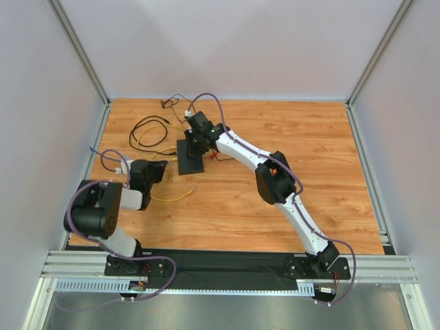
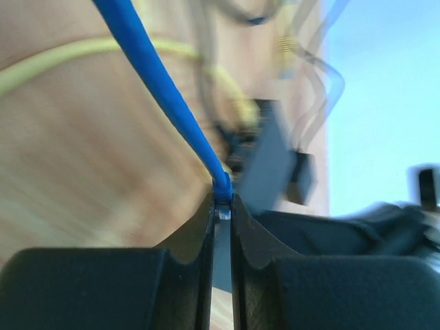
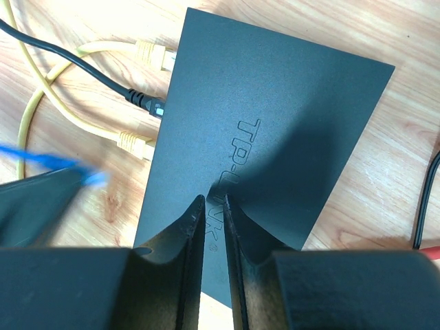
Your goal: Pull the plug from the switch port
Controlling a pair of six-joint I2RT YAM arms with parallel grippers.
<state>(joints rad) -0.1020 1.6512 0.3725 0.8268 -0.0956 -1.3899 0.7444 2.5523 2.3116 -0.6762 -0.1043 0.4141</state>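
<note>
My right pincer (image 3: 213,201) stands over the top of the flat matte-black rectangular switch (image 3: 275,137), mid-way across the wooden table (image 1: 309,137). Two yellow cables (image 3: 130,143) enter the switch's left edge, with a thin black cable (image 3: 103,75) between them. My left pincer (image 2: 221,199), left of the switch and apart from it, clamps the end of the blue round cable (image 2: 158,75).

We were looking at a robotics lab test cell. A wood-grain tabletop (image 1: 309,206) sat boxed in on three sides by plain pale panels (image 1: 234,48), held in bare aluminium posts (image 1: 79,51) at the tabletop's far corners. Along the tabletop's near edge an aluminium rail (image 1: 69,265) carried the left arm (image 1: 96,210) and the right arm (image 1: 275,179). On the tabletop lay a network switch (image 1: 191,159) and loose cables (image 1: 170,198).
</note>
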